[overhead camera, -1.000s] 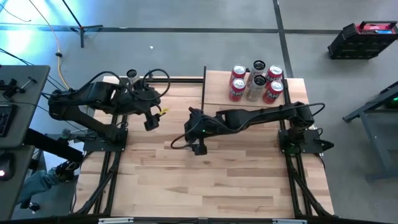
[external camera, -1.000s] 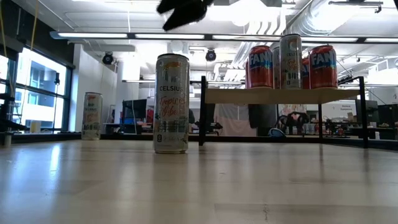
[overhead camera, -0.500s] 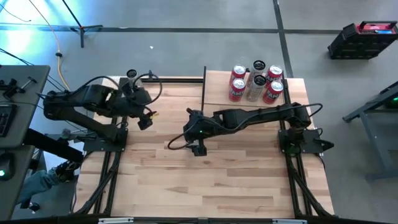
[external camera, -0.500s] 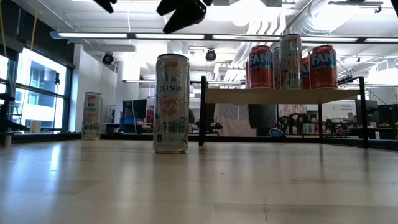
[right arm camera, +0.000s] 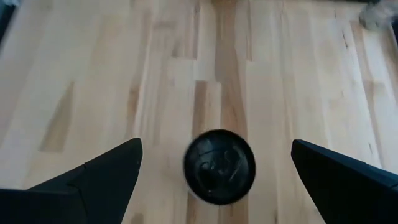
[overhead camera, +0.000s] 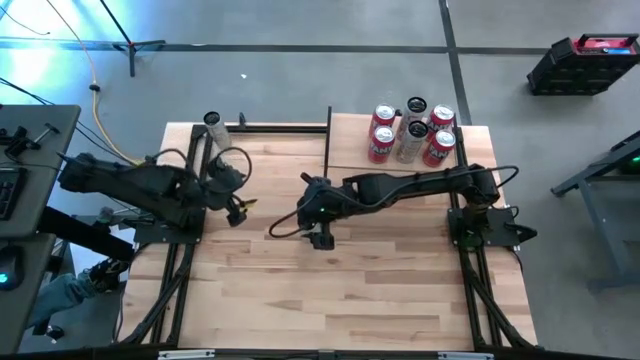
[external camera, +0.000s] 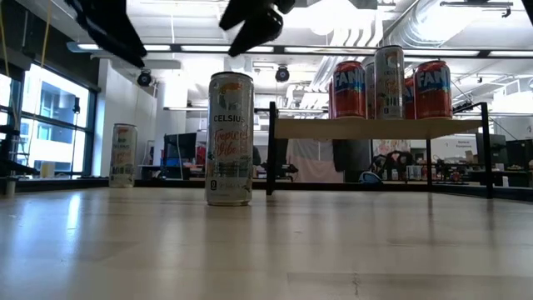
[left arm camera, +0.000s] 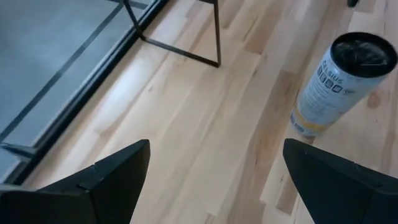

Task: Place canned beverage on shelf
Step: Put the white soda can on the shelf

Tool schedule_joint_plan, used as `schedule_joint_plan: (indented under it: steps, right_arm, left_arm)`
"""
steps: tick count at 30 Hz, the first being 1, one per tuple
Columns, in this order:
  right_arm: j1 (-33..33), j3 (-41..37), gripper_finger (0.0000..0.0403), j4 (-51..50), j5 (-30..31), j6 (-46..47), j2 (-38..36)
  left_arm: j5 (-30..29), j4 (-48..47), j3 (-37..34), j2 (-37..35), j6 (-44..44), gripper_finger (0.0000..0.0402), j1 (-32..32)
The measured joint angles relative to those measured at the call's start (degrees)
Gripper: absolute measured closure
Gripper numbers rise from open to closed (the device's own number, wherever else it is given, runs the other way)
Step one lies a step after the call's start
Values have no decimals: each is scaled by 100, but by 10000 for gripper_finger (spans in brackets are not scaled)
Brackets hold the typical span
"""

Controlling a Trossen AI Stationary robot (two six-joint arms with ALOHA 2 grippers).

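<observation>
I'm running this rig in what looks like a robotics lab inside an open-plan industrial office. Across the planked wooden surface (external camera: 266,250) I see exposed ceiling ducts (external camera: 433,25), long strip lights (external camera: 166,47), tall windows (external camera: 42,125) and cluttered desks with equipment (external camera: 433,171) far behind. From above, bare grey concrete floor (overhead camera: 300,80) surrounds the surface, with a black equipment case (overhead camera: 583,62) and trailing cables (overhead camera: 95,90).

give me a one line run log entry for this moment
right gripper: open, above slim can | left gripper: open, waiting at table's left | shelf: six cans | another can: far left corner
</observation>
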Motion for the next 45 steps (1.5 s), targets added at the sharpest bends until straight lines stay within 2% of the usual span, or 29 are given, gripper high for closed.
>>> schedule_joint_plan:
  steps: [5, 9, 14, 24, 28, 37, 45]
  right_arm:
    - [-11, -7, 3, -195, 53, 152, 147]
    - [-7, 4, 3, -157, 71, 130, 241]
    - [-68, -9, 3, -274, 76, 231, 505]
    - [-132, -9, 10, -293, 208, 405, 543]
    - [-155, -2, 23, -216, -227, 423, 604]
    - [-146, -9, 64, -237, -252, 516, 753]
    - [-142, -4, 133, -127, -248, 471, 753]
  left_arm:
    - [1, 1067, -807, -115, -1, 41, 0]
    - [17, 1466, -1216, -122, -4, 41, 0]
    - [15, 1649, -1496, -160, -141, 41, 2]
    - [15, 2074, -1886, -122, -260, 41, 2]
    - [22, 2391, -2109, -122, -258, 41, 1]
    - [308, 2689, -2301, -122, -320, 41, 1]
    - [651, 2631, -2378, -114, -608, 41, 2]
